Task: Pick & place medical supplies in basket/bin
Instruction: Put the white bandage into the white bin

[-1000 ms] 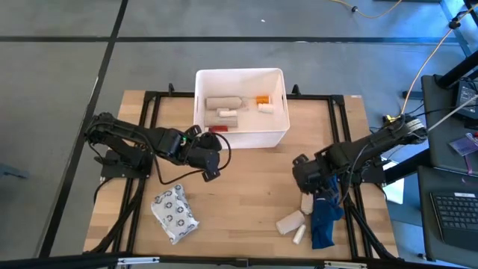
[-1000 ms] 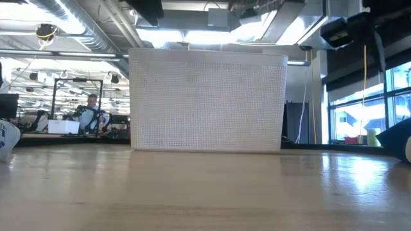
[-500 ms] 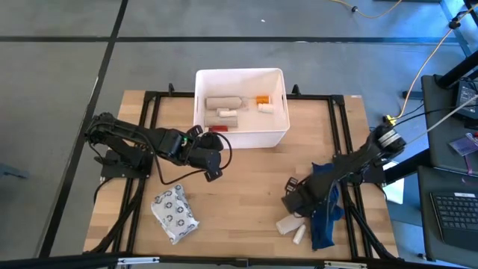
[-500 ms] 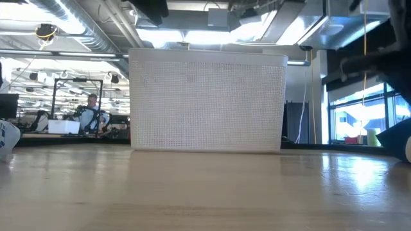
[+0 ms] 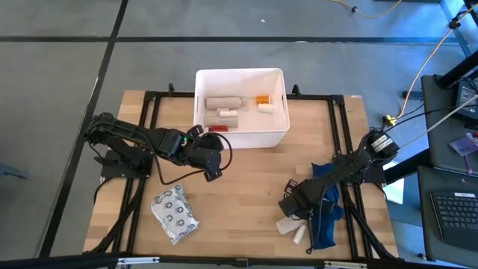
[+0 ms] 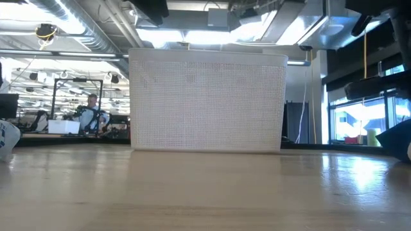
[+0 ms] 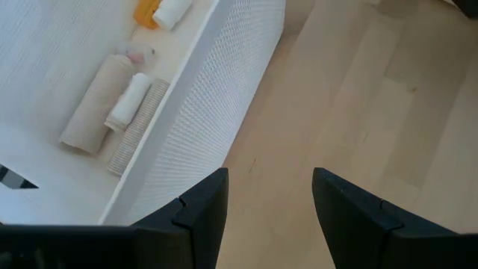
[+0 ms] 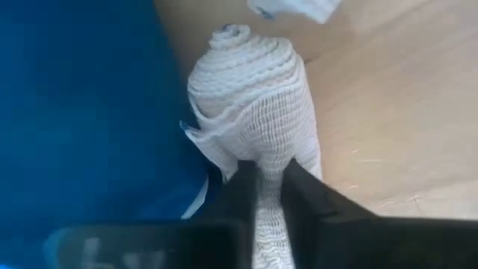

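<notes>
The white bin (image 5: 241, 110) stands at the table's far middle and fills the low view as the bin (image 6: 207, 102); it holds beige and white rolls and an orange bottle (image 5: 261, 99). My right gripper (image 5: 295, 206) is low at the near right, shut on a white gauze roll (image 8: 250, 90), which the gripper hides in the high view. A beige roll (image 5: 287, 224) and a white tube (image 5: 299, 235) lie just on the near side of it. The grey ring-patterned packet (image 5: 174, 214) lies flat at the near left. My left gripper (image 5: 211, 158) hovers open in front of the bin's near wall (image 7: 216, 112). My right gripper (image 8: 269, 175) pinches the gauze roll between its two fingers, on the roll's side near one end (image 8: 261, 146). The fingers lie along the roll, whose spiral end (image 8: 239, 45) points away from them. Whether the roll rests on the wood, I cannot tell.
A long dark-blue cloth (image 5: 326, 215) lies crumpled against the held roll, filling one side of the right wrist view as the cloth (image 8: 82, 112). Black frame rails (image 5: 345, 149) run along the table's sides. Bare wood lies between the packet and the right gripper.
My right gripper has moved toward the table's near edge and a little left, coming down over the cluster of rolls beside the blue cloth; it now covers the small roll that lay nearest the bin. The left arm has kept still.
</notes>
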You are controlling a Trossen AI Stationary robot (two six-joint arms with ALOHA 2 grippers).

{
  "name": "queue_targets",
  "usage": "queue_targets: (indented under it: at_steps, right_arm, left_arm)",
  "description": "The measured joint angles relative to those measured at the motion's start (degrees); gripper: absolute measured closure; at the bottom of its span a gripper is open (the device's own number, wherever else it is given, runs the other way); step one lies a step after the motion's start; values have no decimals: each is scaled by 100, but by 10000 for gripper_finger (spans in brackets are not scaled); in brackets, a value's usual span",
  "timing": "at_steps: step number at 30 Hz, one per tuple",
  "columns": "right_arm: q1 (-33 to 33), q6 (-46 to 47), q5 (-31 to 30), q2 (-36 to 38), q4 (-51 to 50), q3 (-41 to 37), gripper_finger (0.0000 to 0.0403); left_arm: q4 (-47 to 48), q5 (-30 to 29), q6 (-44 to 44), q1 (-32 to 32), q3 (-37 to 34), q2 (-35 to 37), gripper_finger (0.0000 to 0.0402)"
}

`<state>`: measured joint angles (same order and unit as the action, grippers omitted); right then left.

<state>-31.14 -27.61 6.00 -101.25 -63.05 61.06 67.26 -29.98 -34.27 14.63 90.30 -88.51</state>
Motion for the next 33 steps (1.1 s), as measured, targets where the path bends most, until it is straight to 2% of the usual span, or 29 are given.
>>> queue_targets:
  at_steps: [2,7,12,17,21,23,27,29,33]
  right_arm:
    - [52,132,4,0,-3,0,386]
    - [302,734,28,150,52,-20,393]
    - [691,1284,-290,733,82,139,398]
    - [1109,1991,-884,1473,90,710,401]
    - [1410,2793,-1856,1984,158,1469,401]
    - [1539,2969,-2302,2182,290,1933,401]
    - [1919,2879,-3196,2345,957,2846,401]
    - [2187,2537,-3393,2320,1397,3231,401]
    - [2811,1549,-3413,2010,2157,3810,401]
  left_arm:
    - [2,1,141,0,0,0,215]
    - [11,164,366,0,0,0,215]
    - [20,388,607,0,2,2,215]
    - [21,582,668,6,2,24,215]
    - [27,967,753,110,72,225,215]
    - [-11,879,747,192,167,394,215]
    - [-447,288,841,302,236,803,215]
    - [-740,16,1012,310,236,981,215]
    - [-1237,-385,1249,302,236,1225,215]
